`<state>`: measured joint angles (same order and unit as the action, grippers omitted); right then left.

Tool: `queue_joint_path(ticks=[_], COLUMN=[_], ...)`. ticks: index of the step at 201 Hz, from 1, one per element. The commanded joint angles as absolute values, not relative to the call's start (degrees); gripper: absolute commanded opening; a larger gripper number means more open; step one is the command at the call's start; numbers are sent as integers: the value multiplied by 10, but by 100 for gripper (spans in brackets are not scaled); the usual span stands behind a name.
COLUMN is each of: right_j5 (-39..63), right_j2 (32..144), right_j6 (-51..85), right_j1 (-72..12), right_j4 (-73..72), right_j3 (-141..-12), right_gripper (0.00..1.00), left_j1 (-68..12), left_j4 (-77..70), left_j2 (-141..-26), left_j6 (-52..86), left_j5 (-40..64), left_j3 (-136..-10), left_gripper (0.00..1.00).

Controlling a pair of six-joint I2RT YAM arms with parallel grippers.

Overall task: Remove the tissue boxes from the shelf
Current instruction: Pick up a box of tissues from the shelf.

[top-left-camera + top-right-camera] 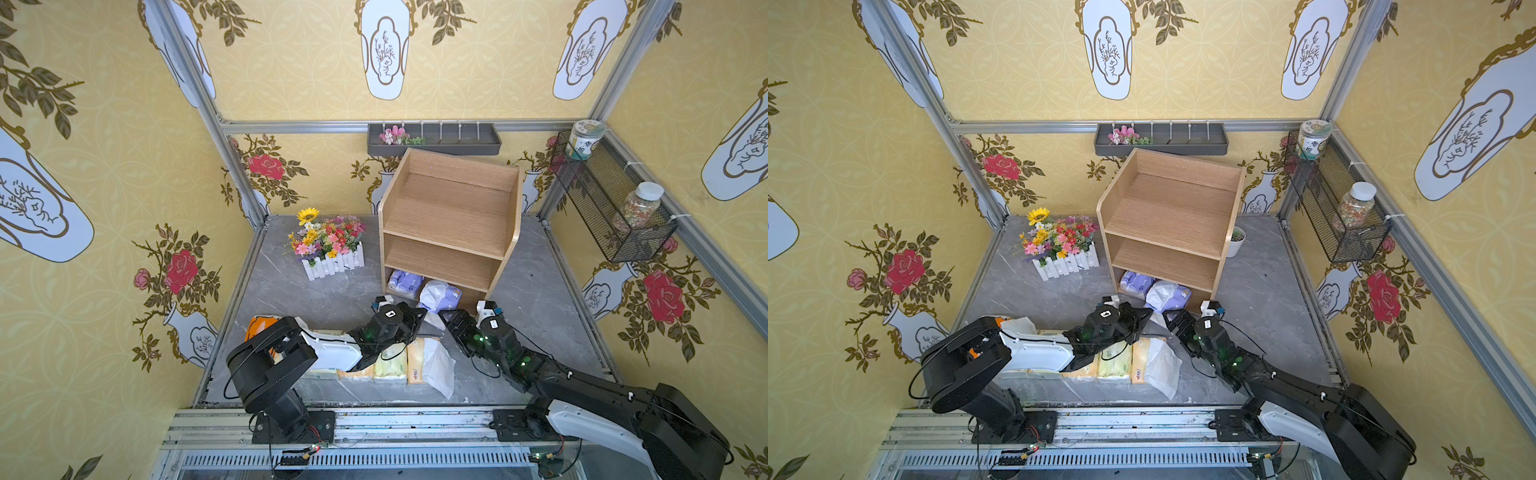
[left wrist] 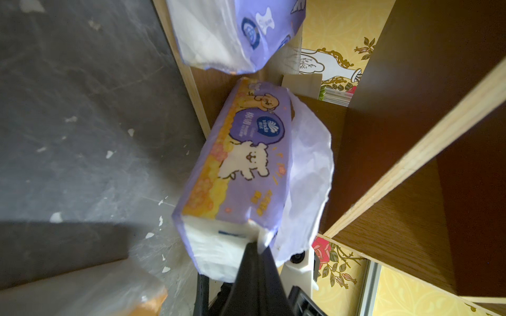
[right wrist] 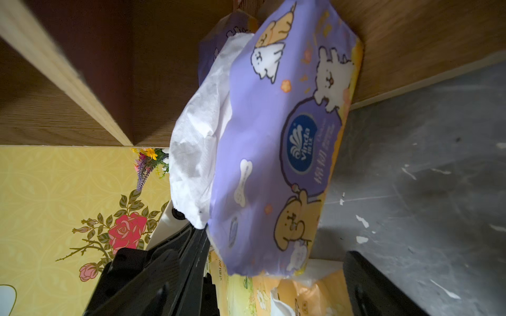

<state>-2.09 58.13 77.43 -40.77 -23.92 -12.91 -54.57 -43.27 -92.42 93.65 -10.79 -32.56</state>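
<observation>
The light-wood shelf (image 1: 449,216) (image 1: 1167,216) holds two lavender tissue boxes on its lowest tier. One (image 1: 405,282) (image 1: 1136,282) (image 2: 232,32) lies inside. The other (image 1: 438,296) (image 1: 1167,296) (image 2: 246,164) (image 3: 273,150) sticks out over the front edge with a white tissue hanging from it. My left gripper (image 1: 423,311) (image 1: 1148,312) (image 2: 253,246) is shut, pinching that pack's front end. My right gripper (image 1: 452,319) (image 1: 1177,322) (image 3: 260,262) is open just right of it, with the pack's front end between its spread fingers (image 3: 367,281).
Several tissue packs lie in a row on the grey floor in front, cream ones (image 1: 390,361) and an orange one (image 1: 259,326), partly under my left arm. A flower box (image 1: 330,245) stands left of the shelf and a small potted plant (image 1: 1236,241) right of it. A mesh basket (image 1: 611,199) hangs on the right wall.
</observation>
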Motion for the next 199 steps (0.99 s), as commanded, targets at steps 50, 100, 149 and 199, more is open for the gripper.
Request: queue_joint_path(ticks=[50,100,149,199], right_j5=[-57,-81,-83,-76], right_j2=[686,710,732,776], right_j6=[844,854,852,859], right_j1=[-406,-406,-406,-405], right_j4=[-446,-483,-487,-545], right_j3=[-112,-111,-124,-119], right_gripper=[98,87,77,62], left_j1=[-546,-545,-546,-548], left_j4=[-450,-451,-450,-450], left_j2=[-920,-918,-916,-912], left_j6=[937,938,946,950], left_j5=[-105,-107,-108,-112], left_j3=[-322,-320,-316,-315], left_gripper=[0,0,0,0])
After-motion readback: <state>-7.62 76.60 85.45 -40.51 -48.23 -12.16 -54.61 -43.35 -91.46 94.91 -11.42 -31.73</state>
